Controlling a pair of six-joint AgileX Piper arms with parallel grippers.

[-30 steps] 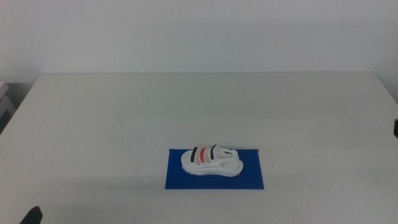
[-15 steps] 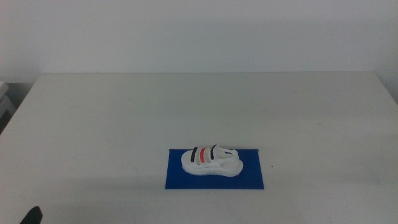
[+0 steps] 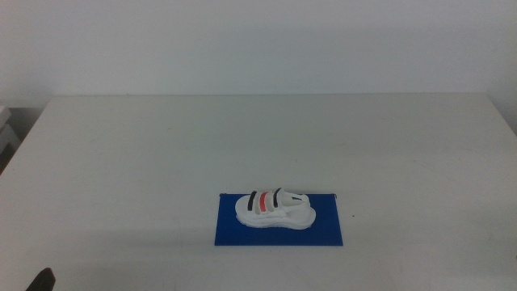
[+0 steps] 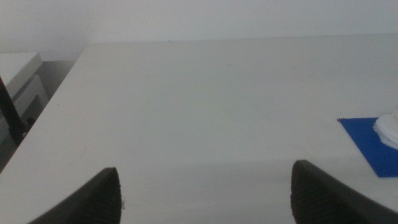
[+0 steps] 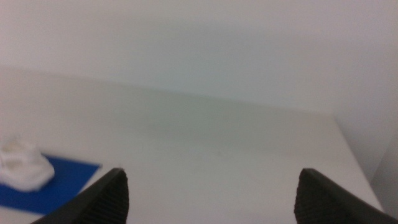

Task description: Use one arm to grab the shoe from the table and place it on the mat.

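Note:
The white shoe (image 3: 275, 208) with two black straps and one red strap rests upright on the blue mat (image 3: 327, 230), near the front middle of the white table (image 3: 161, 145). The mat's corner (image 4: 367, 143) and the shoe's edge (image 4: 390, 127) show in the left wrist view. The right wrist view also shows the shoe (image 5: 23, 167) on the mat (image 5: 59, 186). My left gripper (image 4: 205, 199) is open and empty, waiting at the table's front left; only a dark tip (image 3: 40, 281) of it shows in the middle view. My right gripper (image 5: 211, 199) is open and empty, at the table's front right.
A grey-white object (image 3: 6, 133) stands beside the table's left edge; it also shows in the left wrist view (image 4: 18, 87). A pale wall rises behind the table.
A dark bit of the right arm at the right edge of the middle view a second ago has gone out of sight. The shoe and mat have not moved.

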